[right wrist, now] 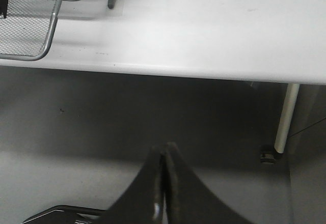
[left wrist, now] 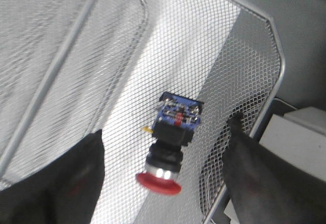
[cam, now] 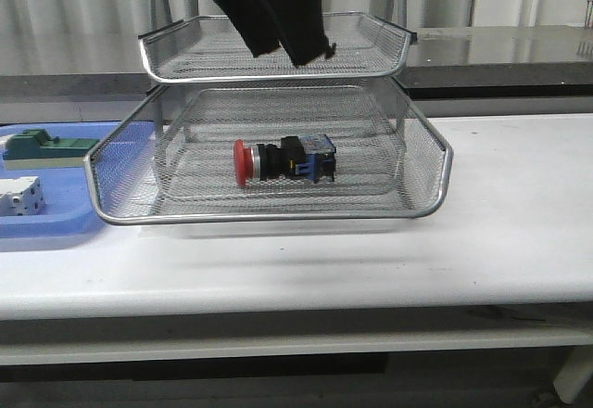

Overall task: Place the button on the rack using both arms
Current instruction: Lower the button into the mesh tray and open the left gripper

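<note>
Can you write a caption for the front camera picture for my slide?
Red-capped button lying on its side in the rack's lower tray, left gripper open above it.

My white worktop [cam: 519, 241] runs the width of the front view, its front edge in shadow. Behind the worktop a dark, glossy counter [cam: 500, 65] stretches across, and above that counter hang pale, vertically ribbed panels [cam: 83, 5]. Below the worktop's edge lies a grey floor [right wrist: 102, 117], where a white leg [right wrist: 284, 117] ends in a small foot.
</note>
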Available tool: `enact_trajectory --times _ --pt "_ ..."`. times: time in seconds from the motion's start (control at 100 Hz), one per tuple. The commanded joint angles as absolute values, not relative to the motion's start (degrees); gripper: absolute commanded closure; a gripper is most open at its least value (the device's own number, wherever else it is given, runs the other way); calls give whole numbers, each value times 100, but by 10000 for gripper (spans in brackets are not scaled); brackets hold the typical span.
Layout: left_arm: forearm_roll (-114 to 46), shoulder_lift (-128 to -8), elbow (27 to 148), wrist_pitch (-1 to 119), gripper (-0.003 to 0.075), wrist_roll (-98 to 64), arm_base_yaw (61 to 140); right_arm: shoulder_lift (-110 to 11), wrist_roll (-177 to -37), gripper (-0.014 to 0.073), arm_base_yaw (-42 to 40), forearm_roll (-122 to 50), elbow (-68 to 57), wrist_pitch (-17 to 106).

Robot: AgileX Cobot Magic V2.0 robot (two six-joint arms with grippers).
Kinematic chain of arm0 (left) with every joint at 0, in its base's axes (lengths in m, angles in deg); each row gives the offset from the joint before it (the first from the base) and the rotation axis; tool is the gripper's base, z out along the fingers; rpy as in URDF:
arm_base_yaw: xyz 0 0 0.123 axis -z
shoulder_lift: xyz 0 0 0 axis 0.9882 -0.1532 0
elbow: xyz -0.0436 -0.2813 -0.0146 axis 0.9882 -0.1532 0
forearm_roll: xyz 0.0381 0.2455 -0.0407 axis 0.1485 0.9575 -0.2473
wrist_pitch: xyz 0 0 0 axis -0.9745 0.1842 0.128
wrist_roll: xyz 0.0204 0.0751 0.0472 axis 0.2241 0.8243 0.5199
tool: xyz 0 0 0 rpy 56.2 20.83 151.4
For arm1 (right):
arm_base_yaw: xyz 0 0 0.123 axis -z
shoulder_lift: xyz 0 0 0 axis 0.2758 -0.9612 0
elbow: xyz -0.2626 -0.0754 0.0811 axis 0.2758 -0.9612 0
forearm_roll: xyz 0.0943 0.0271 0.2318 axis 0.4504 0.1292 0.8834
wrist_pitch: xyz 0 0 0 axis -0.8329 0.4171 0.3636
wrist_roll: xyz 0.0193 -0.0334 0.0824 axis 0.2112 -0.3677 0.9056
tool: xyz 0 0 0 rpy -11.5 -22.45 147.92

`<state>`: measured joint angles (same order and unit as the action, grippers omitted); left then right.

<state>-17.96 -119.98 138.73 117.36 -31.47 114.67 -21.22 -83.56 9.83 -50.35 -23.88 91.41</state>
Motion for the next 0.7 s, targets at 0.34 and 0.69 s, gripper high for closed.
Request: enact_trajectory --times 0.34,0.69 --pt "-1943 -10053 12299 11494 246 -3400 10020 -2141 -8357 661 1009 -5090 -2197 8840" --pt "-2220 -8047 9940 9572 246 -3297 8838 -2141 -8357 661 1009 -5090 -2197 8840"
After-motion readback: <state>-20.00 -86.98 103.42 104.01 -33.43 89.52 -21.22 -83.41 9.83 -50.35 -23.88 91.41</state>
